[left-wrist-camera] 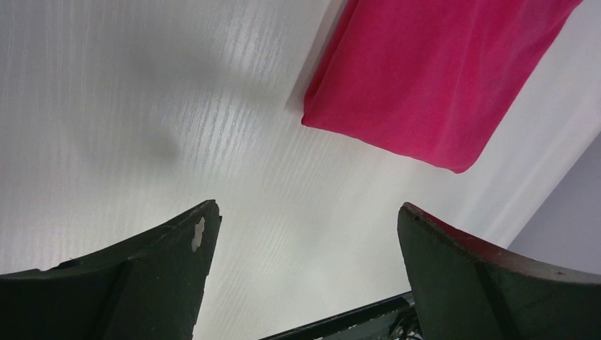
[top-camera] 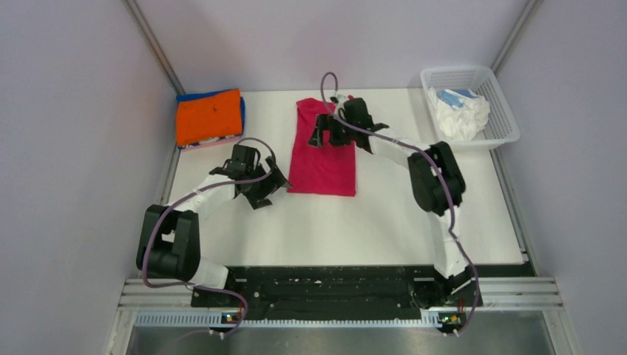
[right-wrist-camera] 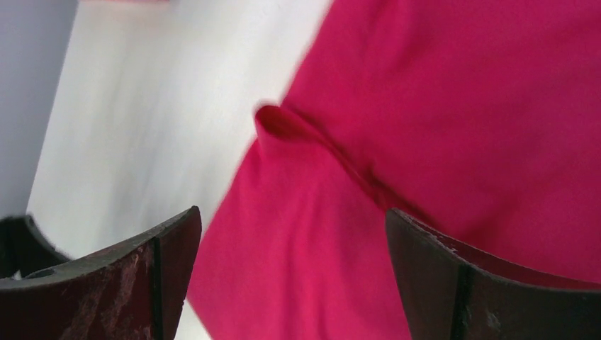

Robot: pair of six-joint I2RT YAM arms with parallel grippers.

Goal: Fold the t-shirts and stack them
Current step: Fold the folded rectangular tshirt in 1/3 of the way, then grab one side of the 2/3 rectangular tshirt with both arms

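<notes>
**Both grippers wide open, crimson shirt flat mid-bench**

I see the crimson-pink t-shirt (top-camera: pixel 324 148) lying as a long folded strip in the middle of the bench (top-camera: pixel 333 229), running from the far edge toward me. My right gripper (top-camera: pixel 329 129) hangs over its far half with the jaws spread wide and a raised crease of cloth between them. I cannot tell whether the fingers touch the cloth. My left gripper (left-wrist-camera: pixel 308 212) is also spread wide and holds nothing, over bare bench just beside the shirt's near left corner. An orange t-shirt (top-camera: pixel 209 116) sits folded on a blue one (top-camera: pixel 242 111) at the far left corner. White and pale blue shirts (top-camera: pixel 462 111) lie crumpled in the mesh basket (top-camera: pixel 503 103) at the far right corner.
</notes>
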